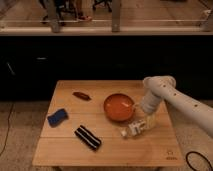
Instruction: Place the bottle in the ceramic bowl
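1. bottle [134, 128] lies on its side on the wooden table [110, 152], just right-front of the ceramic bowl [119, 107], near the table's right edge.
2. open tabletop lies in front of the bowl; a dark striped object [87, 137] and a blue object [57, 117] sit to the left.
3. white arm [175, 100] reaches in from the right, bent downward.
4. gripper [141, 121] is down at the bottle; cannot tell its state.

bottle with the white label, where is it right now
The small clear plastic bottle lies on its side on the wooden table, just front-right of the orange-red ceramic bowl, with the robot's hand right above it.
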Controlling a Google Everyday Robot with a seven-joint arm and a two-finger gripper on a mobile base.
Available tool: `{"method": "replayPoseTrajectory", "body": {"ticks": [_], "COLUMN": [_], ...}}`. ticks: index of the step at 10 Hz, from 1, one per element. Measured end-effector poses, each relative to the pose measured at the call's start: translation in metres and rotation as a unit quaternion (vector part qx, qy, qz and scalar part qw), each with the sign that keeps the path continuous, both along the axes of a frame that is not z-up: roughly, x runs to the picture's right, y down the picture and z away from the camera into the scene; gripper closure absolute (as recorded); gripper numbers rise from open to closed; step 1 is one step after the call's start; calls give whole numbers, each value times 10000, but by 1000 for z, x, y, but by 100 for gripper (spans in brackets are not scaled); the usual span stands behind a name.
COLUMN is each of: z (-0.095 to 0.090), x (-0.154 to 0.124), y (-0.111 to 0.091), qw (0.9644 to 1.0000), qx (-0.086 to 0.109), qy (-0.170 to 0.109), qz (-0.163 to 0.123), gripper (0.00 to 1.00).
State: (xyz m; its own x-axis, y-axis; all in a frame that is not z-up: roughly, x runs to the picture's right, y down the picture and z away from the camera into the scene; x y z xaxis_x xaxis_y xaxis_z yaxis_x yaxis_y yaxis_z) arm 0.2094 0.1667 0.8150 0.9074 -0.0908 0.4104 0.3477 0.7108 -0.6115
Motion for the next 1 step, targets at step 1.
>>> {"method": "replayPoseTrajectory", "body": {"ticks": [1], "z": [5], "x": [0], "y": [5], "qw": [10000], "qx": [-10], "qy": [28], "qz": [14], "gripper": [20]}}
